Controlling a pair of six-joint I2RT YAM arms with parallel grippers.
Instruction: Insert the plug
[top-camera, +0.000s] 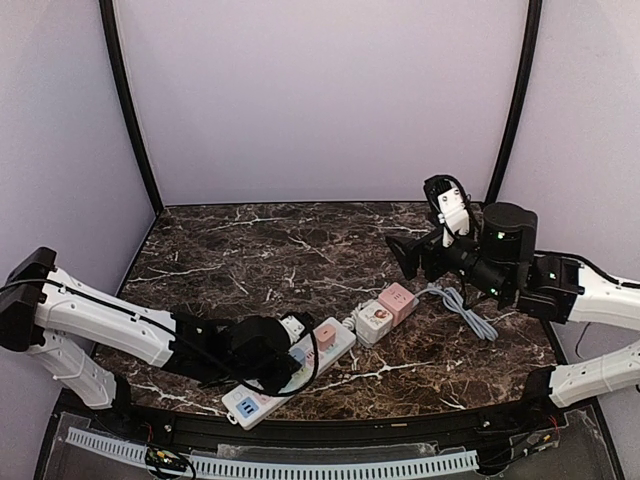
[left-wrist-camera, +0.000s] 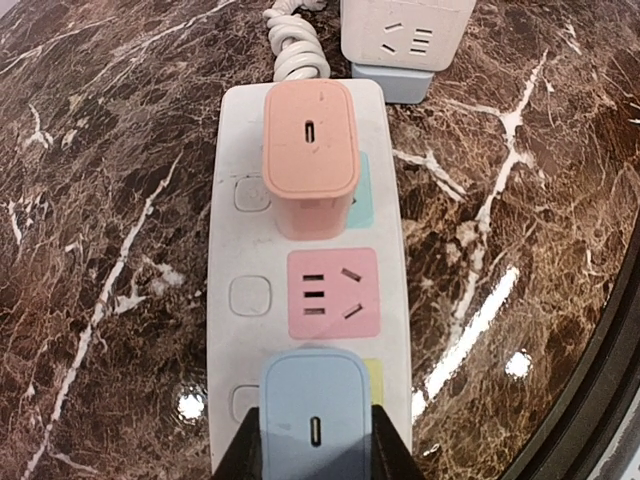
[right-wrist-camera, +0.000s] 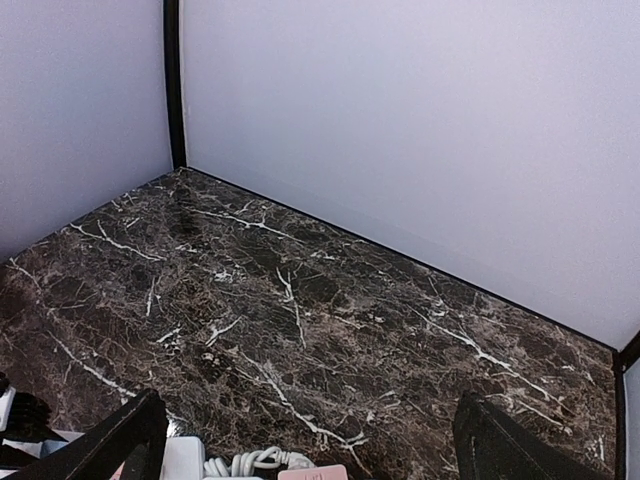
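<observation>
A white power strip (left-wrist-camera: 230, 260) lies on the marble table; it also shows in the top view (top-camera: 268, 395). A pink charger plug (left-wrist-camera: 310, 150) sits in its far socket. A bare pink socket (left-wrist-camera: 333, 293) is in the middle. My left gripper (left-wrist-camera: 315, 445) is shut on a light-blue charger plug (left-wrist-camera: 318, 410), holding it upright over the yellow socket (left-wrist-camera: 374, 378); I cannot tell whether it is seated. In the top view the left gripper (top-camera: 290, 362) is over the strip's middle. My right gripper (top-camera: 403, 252) hovers open and empty above the table (right-wrist-camera: 308, 410).
A white cube socket (top-camera: 372, 321) and a pink cube socket (top-camera: 398, 300) lie right of the strip, with a grey cable (top-camera: 465, 312) running right. In the left wrist view a white cube (left-wrist-camera: 405, 35) and coiled white cord (left-wrist-camera: 295, 50) lie beyond the strip. Walls enclose the table.
</observation>
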